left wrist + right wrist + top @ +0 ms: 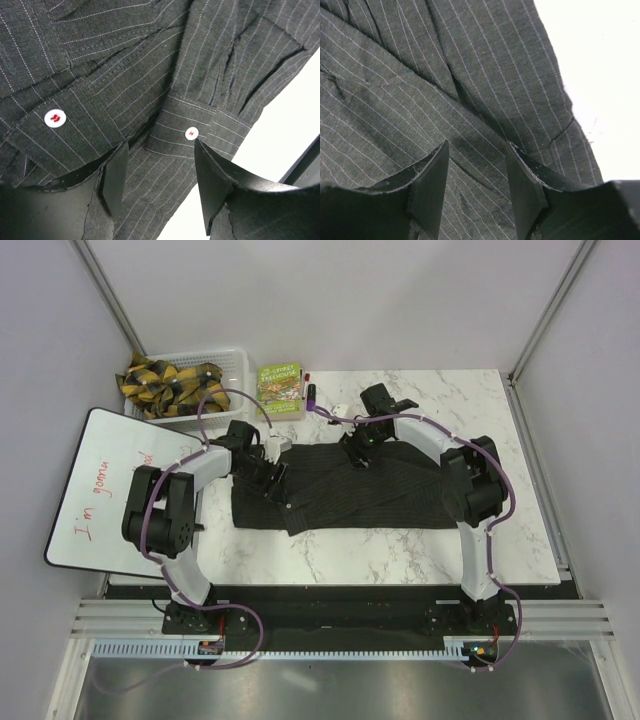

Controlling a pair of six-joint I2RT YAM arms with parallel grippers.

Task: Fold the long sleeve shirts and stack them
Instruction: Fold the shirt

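One long sleeve shirt (350,495), dark charcoal with fine pale stripes, lies spread across the middle of the marble table (400,555), its sleeves folded inward. My left gripper (268,478) hovers low over its left end. In the left wrist view that gripper (160,145) is open, straddling a sleeve cuff (200,125) with a white button (191,133). My right gripper (357,455) is at the shirt's far edge near the middle. In the right wrist view it (477,146) is open over a creased ridge of cloth (470,120).
At the back left stands a white basket (240,360) holding yellow-and-black checked cloth. A green book (281,388) and a marker (310,395) lie behind the shirt. A whiteboard (100,490) overhangs the table's left edge.
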